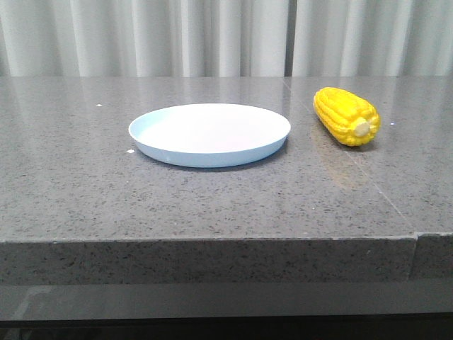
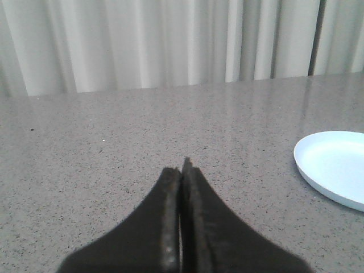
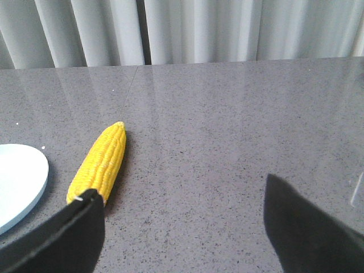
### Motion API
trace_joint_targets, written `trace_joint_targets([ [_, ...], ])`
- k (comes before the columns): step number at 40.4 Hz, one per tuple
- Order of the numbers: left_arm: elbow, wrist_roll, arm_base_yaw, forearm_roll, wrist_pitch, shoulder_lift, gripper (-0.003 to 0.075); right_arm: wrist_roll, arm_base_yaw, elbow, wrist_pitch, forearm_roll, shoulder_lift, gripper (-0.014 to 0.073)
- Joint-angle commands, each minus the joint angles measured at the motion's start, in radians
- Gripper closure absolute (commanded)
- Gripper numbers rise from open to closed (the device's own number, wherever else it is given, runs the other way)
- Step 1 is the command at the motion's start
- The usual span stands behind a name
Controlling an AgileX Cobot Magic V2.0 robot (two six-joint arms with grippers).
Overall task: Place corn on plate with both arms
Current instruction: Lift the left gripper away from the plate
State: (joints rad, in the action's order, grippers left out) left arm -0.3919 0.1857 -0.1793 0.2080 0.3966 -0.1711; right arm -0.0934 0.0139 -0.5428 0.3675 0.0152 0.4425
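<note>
Two grippers wait: the right gripper, jaws spread, is nearer the corn, lying right of the plate, stub toward the robot, while the left gripper is pressed together.

A grey speckled stone table stands before pale pleated curtains

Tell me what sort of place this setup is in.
Probably an indoor robot test bench, not a real kitchen. A speckled grey stone-look table stands before pale pleated curtains, and it holds only a glossy, toy-like corn and a plain plate.
</note>
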Motion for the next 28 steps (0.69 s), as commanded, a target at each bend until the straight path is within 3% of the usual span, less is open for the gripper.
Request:
trace_joint_targets([
  [1,-0.009,0.004,0.003,0.009,-0.086,0.032,0.0741,0.005,-0.005,-0.035,-0.078,-0.006,0.012,-0.0009],
  [19,0.001,0.004,0.003,0.009,-0.084,0.039,0.0741,0.005,-0.005,-0.036,-0.091,-0.004,0.024,-0.0010],
  [28,0.001,0.004,0.003,0.009,-0.084,0.039,0.0741,0.005,-0.003,-0.115,-0.059,-0.004,0.189,-0.0024],
])
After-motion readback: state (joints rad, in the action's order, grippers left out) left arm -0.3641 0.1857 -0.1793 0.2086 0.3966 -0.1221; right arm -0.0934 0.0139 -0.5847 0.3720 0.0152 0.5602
